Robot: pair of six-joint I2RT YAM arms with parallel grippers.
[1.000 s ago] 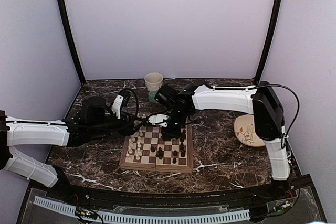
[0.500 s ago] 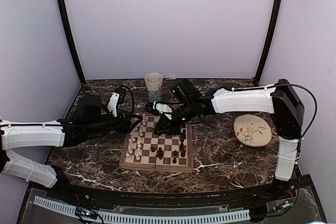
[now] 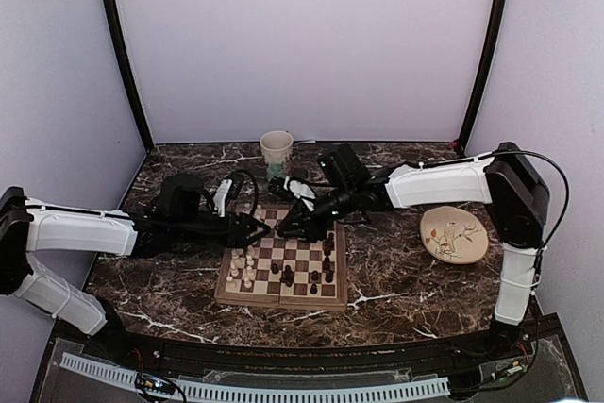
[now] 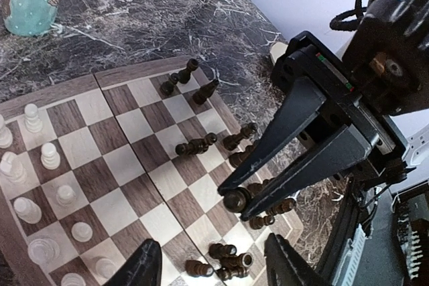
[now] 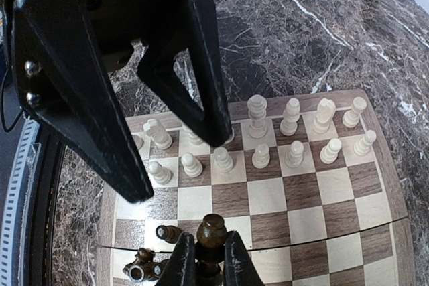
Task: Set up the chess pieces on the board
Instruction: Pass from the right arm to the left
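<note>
Dark brown marble surface with white veins (image 3: 396, 280), pale lavender walls (image 3: 302, 44) on three sides. Square wooden checkered board with tan and dark squares (image 3: 274, 303) lies flat at mid-surface, in front of both arms. Small cream-white turned chess pieces (image 3: 243, 266) stand upright in two rows along its left side. Small dark brown-black chess pieces (image 3: 321, 271) are scattered on its right half, several toppled, some in a heap.

Right pincer (image 5: 209, 259) is clamped on one dark round-headed piece (image 5: 212, 230), tipped well to the side, over the board near the centre seam; can't tell if it touches the board. Left pincer (image 4: 213, 266) has fingers spread apart, holds nothing, and hovers low over the board's far left part, facing the right one.

Cream paper cup with teal lower band (image 3: 276, 150) stands beyond the board; contents can't tell. Round cream plate with bird print (image 3: 454, 235) sits right of the board, well apart.
</note>
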